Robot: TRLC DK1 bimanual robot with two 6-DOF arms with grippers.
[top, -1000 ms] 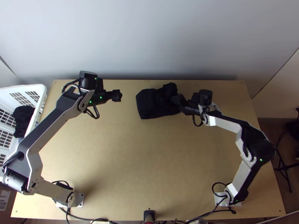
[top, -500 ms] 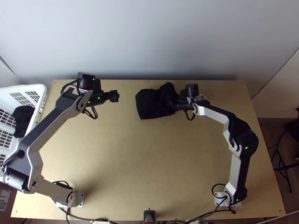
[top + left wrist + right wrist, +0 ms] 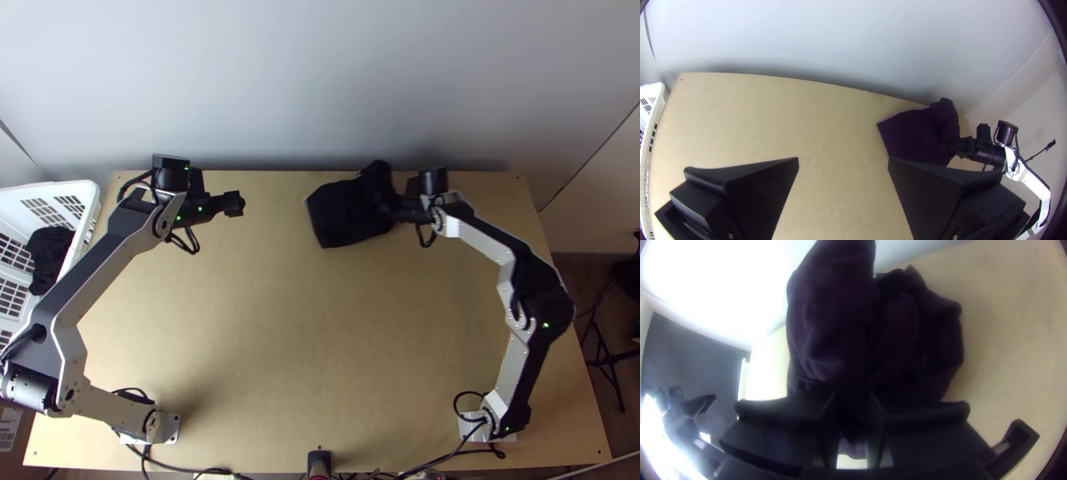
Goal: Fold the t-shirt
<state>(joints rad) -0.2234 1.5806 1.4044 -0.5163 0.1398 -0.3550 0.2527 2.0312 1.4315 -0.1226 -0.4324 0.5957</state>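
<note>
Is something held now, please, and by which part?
The right gripper holds the dark t-shirt by its bunched side, rightmost in the top view; whether hem or sleeve cannot be told. The open left gripper holds nothing.

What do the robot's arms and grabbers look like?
Both the left arm and right arm have silvery links, chunky black joints, loopy black cables and tiny green lights. The left gripper and right gripper have wide black fingers.
</note>
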